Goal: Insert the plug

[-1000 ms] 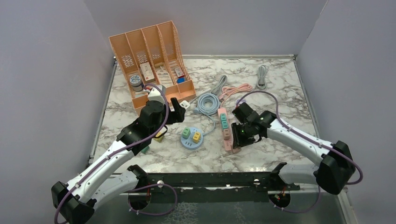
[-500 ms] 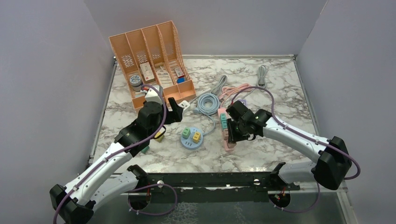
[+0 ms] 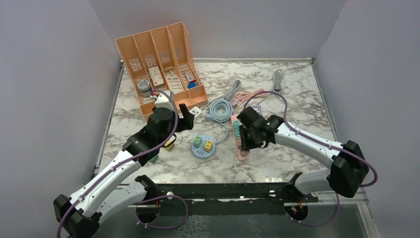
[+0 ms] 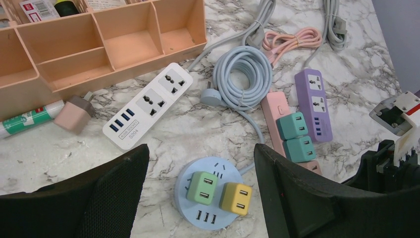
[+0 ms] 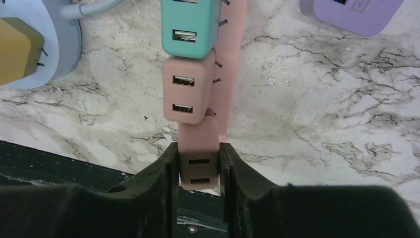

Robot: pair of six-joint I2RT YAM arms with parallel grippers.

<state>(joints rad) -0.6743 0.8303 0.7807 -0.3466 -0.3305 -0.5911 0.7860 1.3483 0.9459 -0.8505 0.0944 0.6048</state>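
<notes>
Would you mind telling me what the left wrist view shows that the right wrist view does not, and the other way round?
Only the left wrist view: the white power strip, the orange organizer, the coiled blue cable and the green adapter.
Only the right wrist view: the right gripper shut on a pink adapter.
Both: the pink power strip, a teal adapter, the purple power strip, the round blue hub and its yellow adapter.

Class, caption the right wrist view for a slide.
Right pincer holds a pink plug beside the pink strip, in line with a second pink plug and a teal plug.
</notes>
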